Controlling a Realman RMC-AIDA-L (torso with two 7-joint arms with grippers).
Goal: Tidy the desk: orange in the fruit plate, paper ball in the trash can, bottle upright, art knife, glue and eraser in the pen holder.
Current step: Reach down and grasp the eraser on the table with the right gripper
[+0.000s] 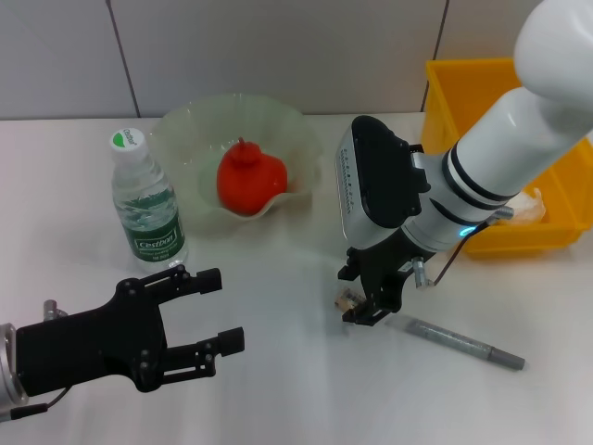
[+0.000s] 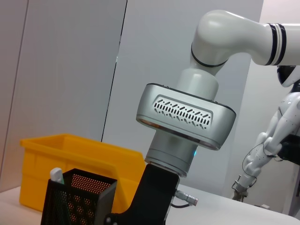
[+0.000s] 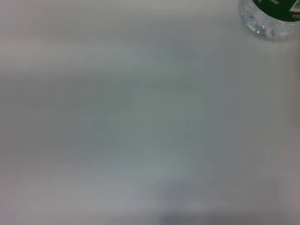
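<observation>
eraser (image 1: 347,298) sits on the counter (image 1: 278,371) under our right gripper (image 1: 369,301), fingers' closure unclear; left gripper (image 1: 208,311) released, idle; we judge next: lift to pen holder (image 2: 77,199).

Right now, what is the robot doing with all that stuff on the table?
It is tidying up. The right end effector is low over the desk, at a small beige eraser, with a grey pen-like tool lying beside it. The orange already sits in the fruit plate, and the bottle stands upright. The left end effector waits open nearby.
</observation>
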